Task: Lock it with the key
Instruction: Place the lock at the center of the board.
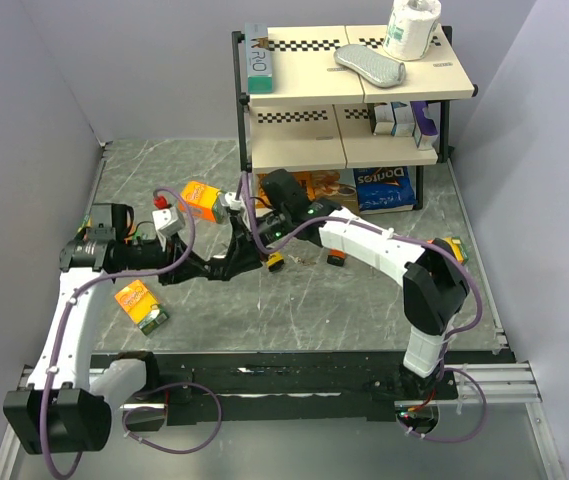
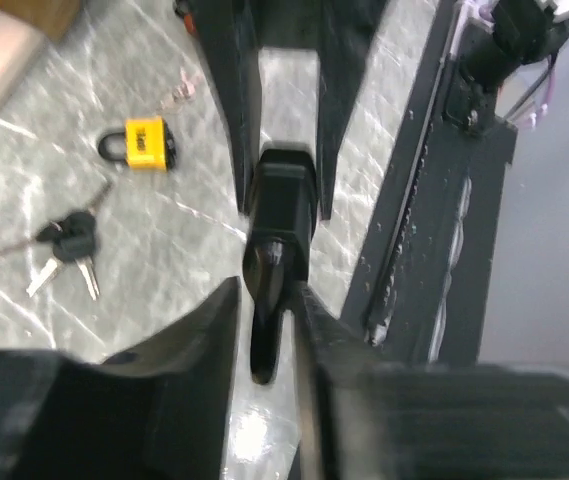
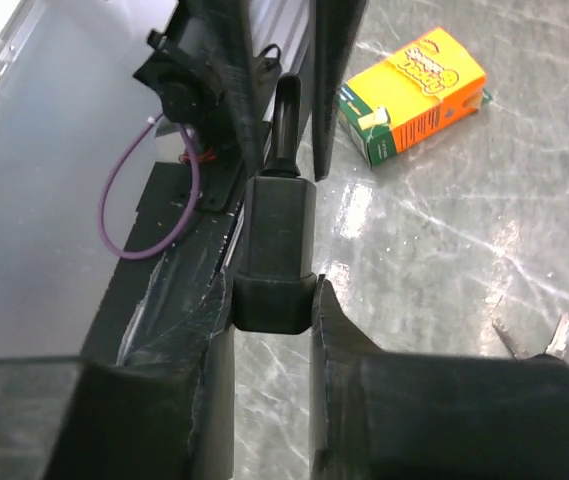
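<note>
A black padlock [image 3: 276, 240] is held in the air between my two grippers at the table's middle. My right gripper [image 3: 274, 300] is shut on the lock's body at its capped end. My left gripper [image 2: 264, 300] is open around the thin black shackle [image 2: 262, 340] sticking out of the other end of the body [image 2: 284, 200]. In the top view the left gripper [image 1: 203, 267] and right gripper [image 1: 262, 245] meet tip to tip and hide the lock. A bunch of black-headed keys [image 2: 69, 245] lies loose on the table, and its tips also show in the right wrist view [image 3: 544, 345].
A yellow padlock [image 2: 144, 143] lies on the table near the keys, also in the top view [image 1: 276, 262]. A small black item [image 1: 336, 258] lies beside it. Orange boxes [image 1: 199, 198] [image 1: 141, 305] lie at the left. A shelf rack [image 1: 434, 130] stands at the back.
</note>
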Controlling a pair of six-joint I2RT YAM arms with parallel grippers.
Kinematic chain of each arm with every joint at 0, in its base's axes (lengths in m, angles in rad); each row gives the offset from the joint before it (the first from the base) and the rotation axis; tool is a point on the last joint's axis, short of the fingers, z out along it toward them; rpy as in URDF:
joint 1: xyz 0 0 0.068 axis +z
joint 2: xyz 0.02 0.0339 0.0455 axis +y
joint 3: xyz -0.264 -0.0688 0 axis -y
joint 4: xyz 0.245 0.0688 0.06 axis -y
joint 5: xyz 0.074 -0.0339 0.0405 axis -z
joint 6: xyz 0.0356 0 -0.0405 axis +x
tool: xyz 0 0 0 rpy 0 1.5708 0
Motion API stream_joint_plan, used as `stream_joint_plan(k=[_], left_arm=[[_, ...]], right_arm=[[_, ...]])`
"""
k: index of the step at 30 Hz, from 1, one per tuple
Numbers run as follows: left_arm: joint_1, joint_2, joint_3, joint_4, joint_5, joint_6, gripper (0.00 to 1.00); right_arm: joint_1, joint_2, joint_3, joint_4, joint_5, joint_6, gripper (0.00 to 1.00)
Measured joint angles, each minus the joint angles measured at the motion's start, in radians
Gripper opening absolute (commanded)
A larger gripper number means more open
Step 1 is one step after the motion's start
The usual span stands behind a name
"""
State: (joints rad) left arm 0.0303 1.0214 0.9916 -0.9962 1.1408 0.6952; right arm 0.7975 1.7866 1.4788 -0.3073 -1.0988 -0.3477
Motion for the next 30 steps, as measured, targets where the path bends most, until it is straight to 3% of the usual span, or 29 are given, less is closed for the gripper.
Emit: stream_joint_plan(k=[1, 4, 7, 11, 17, 25, 30], left_arm=[[0.0, -0.008, -0.004, 0.027, 0.005, -0.032, 0.49], [-0.001, -0.051, -0.035, 0.124, 0.008, -0.159, 0.67], [0.029, -0.123, -0.108, 0.292, -0.018, -0.397, 0.76], [0.154, -0.215, -0.236, 0.592, -0.074, -0.882, 0.82], [0.187, -0.219, -0.273, 0.8, -0.209, -1.391, 0.9], [0.186, -0.187, -0.258, 0.871, -0.32, -1.625, 0.98], [0.162, -0.166, -0.258, 0.887, -0.36, -1.666, 0.94]], right_arm=[[0.001, 0.0, -0.004, 0.009, 0.008, 0.015, 0.0], [-0.002, 0.0, -0.034, 0.065, 0.019, 0.084, 0.0], [-0.017, 0.0, -0.072, 0.148, 0.047, 0.196, 0.0], [-0.063, 0.0, -0.119, 0.296, 0.155, 0.385, 0.0], [-0.093, -0.003, -0.146, 0.454, 0.433, 0.571, 0.0], [-0.026, -0.004, -0.138, 0.517, 0.623, 0.672, 0.0], [0.041, -0.004, -0.136, 0.536, 0.686, 0.692, 0.0]])
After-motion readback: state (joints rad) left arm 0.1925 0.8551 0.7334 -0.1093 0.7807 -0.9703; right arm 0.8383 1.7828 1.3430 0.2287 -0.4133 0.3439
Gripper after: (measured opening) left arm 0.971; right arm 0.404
